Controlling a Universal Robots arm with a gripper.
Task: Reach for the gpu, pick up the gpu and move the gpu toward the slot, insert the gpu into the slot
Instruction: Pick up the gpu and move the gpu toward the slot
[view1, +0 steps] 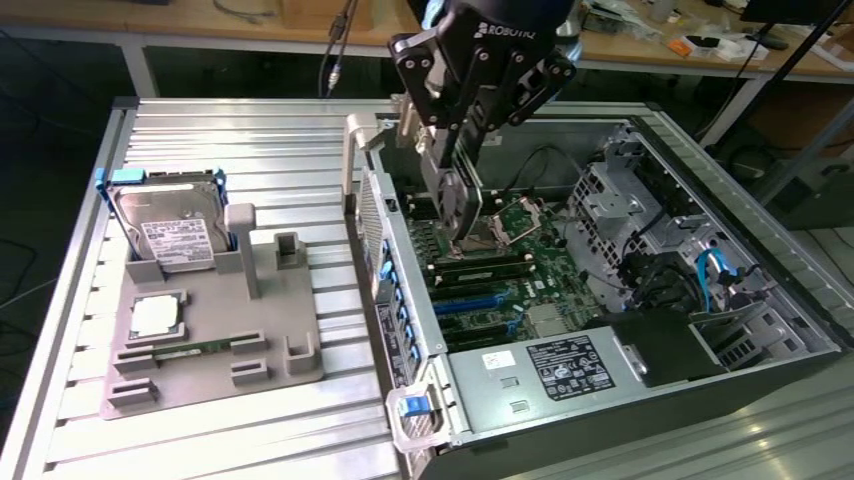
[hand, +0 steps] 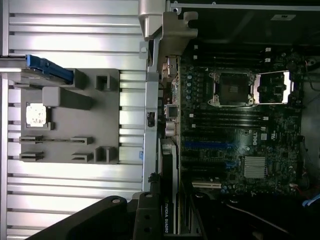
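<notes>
While the silver power supply with its black label sits closest, at the lower middle of the exterior view, a blue latch pokes out just beside it at the near corner of the open computer case. Off at the exterior view's left, on the ribbed metal table, lies a grey fixture tray. It carries a square processor chip and, behind that, a hard drive propped upright with its white label facing out.

Inside the case the green motherboard lies flat. The blue slots run in parallel strips near the middle of the frame, and the gpu is not yet in any of them.

Further back, at the upper middle, the gripper hangs from the black arm, its fingers clamped on the top edge of the gpu. The card hangs upright over the board, near the black memory slots and the silver processor socket. Its lower edge looks clear of the board, though I cannot be sure.

In the wrist view the card shows edge-on, with white lettering, close along the case's rear wall. Beyond everything, wooden workbenches cross the top of the frame.
</notes>
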